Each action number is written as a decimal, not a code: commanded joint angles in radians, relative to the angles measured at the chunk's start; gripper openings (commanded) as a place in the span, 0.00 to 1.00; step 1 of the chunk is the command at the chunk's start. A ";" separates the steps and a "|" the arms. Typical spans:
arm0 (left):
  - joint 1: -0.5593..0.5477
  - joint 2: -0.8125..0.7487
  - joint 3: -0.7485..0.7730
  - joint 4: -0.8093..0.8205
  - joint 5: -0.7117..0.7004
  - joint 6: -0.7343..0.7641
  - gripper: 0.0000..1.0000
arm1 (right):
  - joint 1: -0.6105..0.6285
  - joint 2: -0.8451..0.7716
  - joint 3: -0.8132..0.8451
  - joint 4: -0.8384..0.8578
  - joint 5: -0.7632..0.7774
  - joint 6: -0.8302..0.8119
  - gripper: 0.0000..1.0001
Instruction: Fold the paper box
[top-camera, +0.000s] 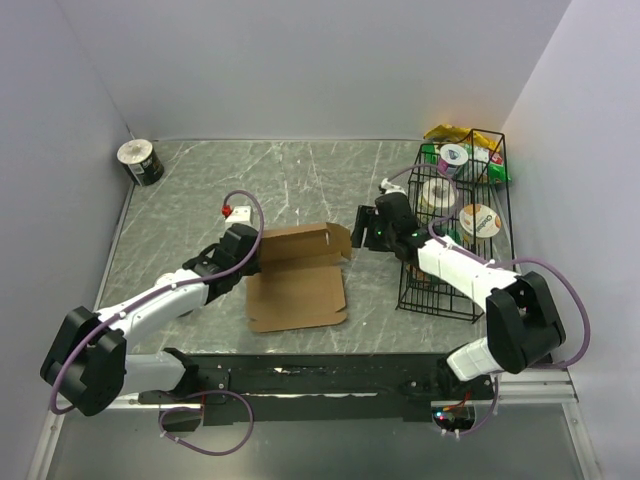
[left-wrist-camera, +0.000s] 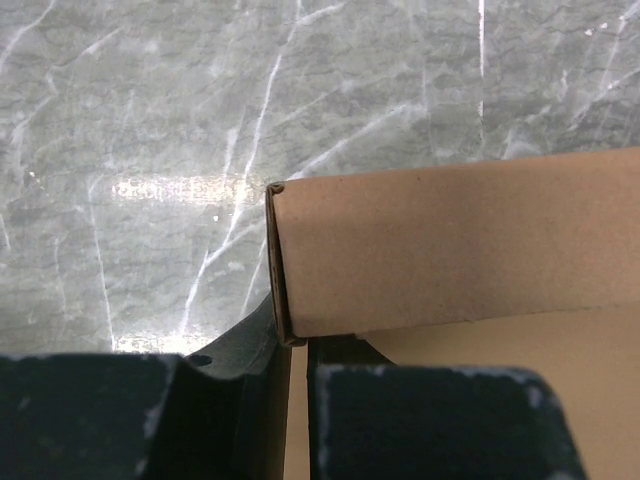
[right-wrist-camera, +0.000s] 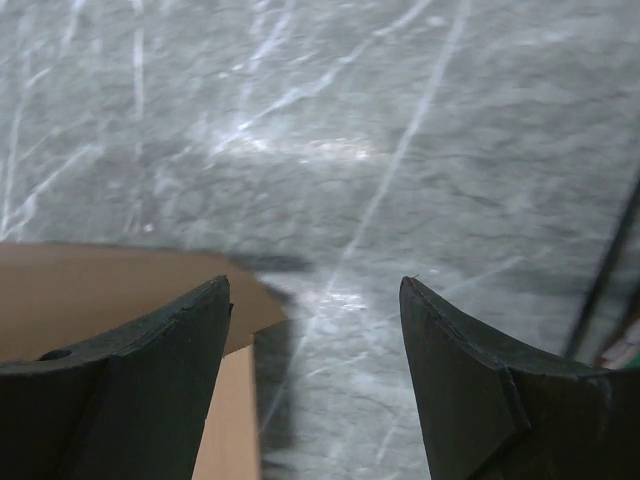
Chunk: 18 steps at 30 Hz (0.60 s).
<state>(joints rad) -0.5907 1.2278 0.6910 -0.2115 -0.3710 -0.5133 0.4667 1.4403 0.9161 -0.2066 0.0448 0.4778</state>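
The paper box is plain brown cardboard lying in the middle of the table, its base flat and its back wall folded up. My left gripper is at the box's left side. In the left wrist view the gripper is shut on the thin left side wall, just below the corner of the raised back wall. My right gripper hovers open and empty just right of the back wall's right end. In the right wrist view the gripper is open over bare table, with the box's flap behind its left finger.
A black wire basket with cups and snack bags stands at the right, close behind my right arm. A dark tub sits at the back left corner. Grey walls close in the table on three sides.
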 joint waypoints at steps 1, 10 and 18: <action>-0.001 0.012 0.015 0.023 0.020 -0.005 0.01 | 0.079 -0.020 0.003 0.102 -0.013 0.004 0.75; 0.000 0.002 0.002 0.044 0.041 0.010 0.01 | 0.136 -0.020 -0.065 0.202 -0.039 -0.080 0.75; 0.000 -0.014 0.001 0.043 0.089 0.026 0.01 | 0.147 -0.029 -0.118 0.340 -0.189 -0.192 0.75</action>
<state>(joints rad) -0.5854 1.2369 0.6807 -0.2066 -0.3347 -0.4885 0.6018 1.4395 0.8120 0.0067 -0.0444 0.3508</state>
